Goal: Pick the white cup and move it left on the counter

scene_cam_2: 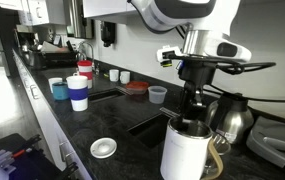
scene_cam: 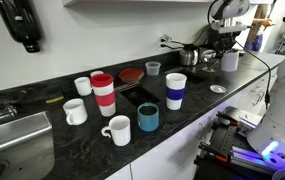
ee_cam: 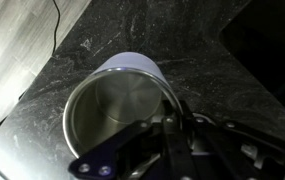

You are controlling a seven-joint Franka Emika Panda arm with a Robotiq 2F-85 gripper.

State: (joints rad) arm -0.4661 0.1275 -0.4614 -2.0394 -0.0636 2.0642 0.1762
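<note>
The white cup (ee_cam: 112, 95) has a steel inside and is held at the black speckled counter (ee_cam: 192, 50). It shows at the far end of the counter in one exterior view and in the near foreground in the other. My gripper (ee_cam: 172, 125) comes down from above, with its fingers closed over the cup's rim on the far side. In an exterior view the gripper (scene_cam_2: 190, 120) sits right on top of the cup. I cannot tell whether the cup is lifted off the counter.
A steel kettle (scene_cam_2: 232, 118) stands right beside the cup. A white round lid (scene_cam_2: 103, 148) lies on the counter. Farther along are a small clear cup (scene_cam: 153, 68), a white-and-blue tumbler (scene_cam: 175, 90), a teal mug (scene_cam: 148, 118), a red-and-white tumbler (scene_cam: 103, 93), white mugs (scene_cam: 118, 129) and the sink (scene_cam: 12, 135).
</note>
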